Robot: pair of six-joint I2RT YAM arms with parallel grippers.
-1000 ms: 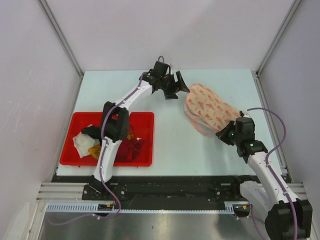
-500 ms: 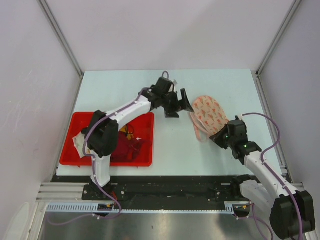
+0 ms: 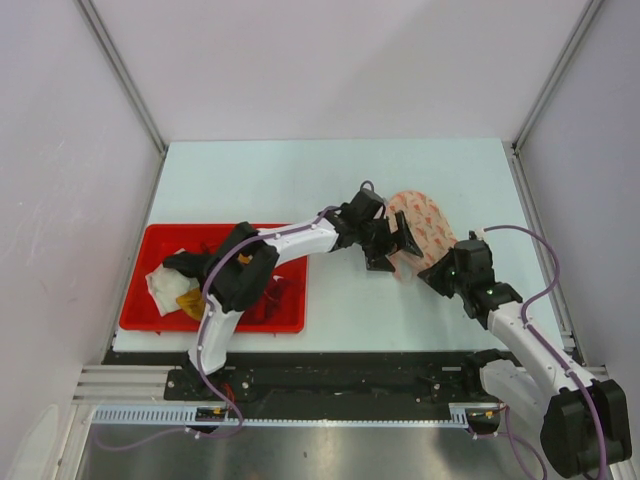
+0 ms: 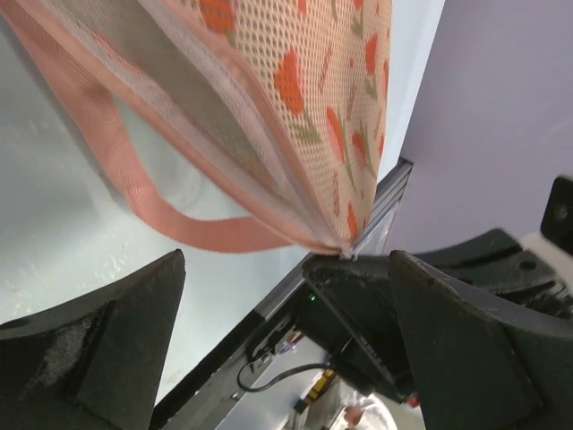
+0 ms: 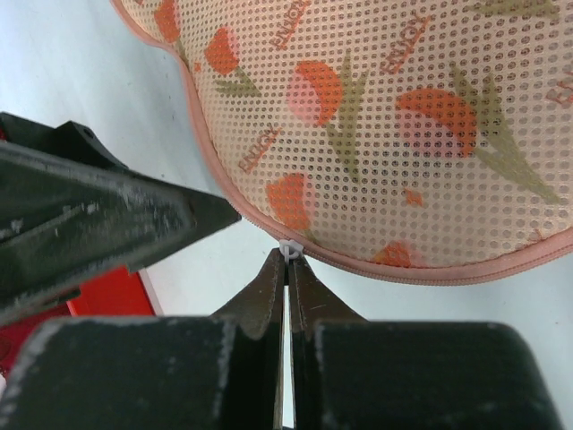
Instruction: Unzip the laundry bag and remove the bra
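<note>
The laundry bag (image 3: pixel 424 220) lies right of the table's middle, pale pink with orange print; it fills the top of the right wrist view (image 5: pixel 403 107) and of the left wrist view (image 4: pixel 295 81). My right gripper (image 3: pixel 438 270) is at its near edge, shut on the white zip pull (image 5: pixel 288 248). My left gripper (image 3: pixel 396 245) is open and empty, just left of the bag's near end, its jaws wide apart below the bag's edge (image 4: pixel 286 269). A pink loop handle (image 4: pixel 134 206) hangs from the bag. The bra is hidden.
A red tray (image 3: pixel 150 236) at the front left holds a white cloth (image 3: pixel 165 286), a mustard-yellow garment (image 3: pixel 190 301) and a dark red garment (image 3: pixel 270 296). Side walls and metal rails border the table.
My left arm has swung from the back of the table forward and right to the bag's near left end. The bag has turned and shifted with the right gripper still on the zip pull.
</note>
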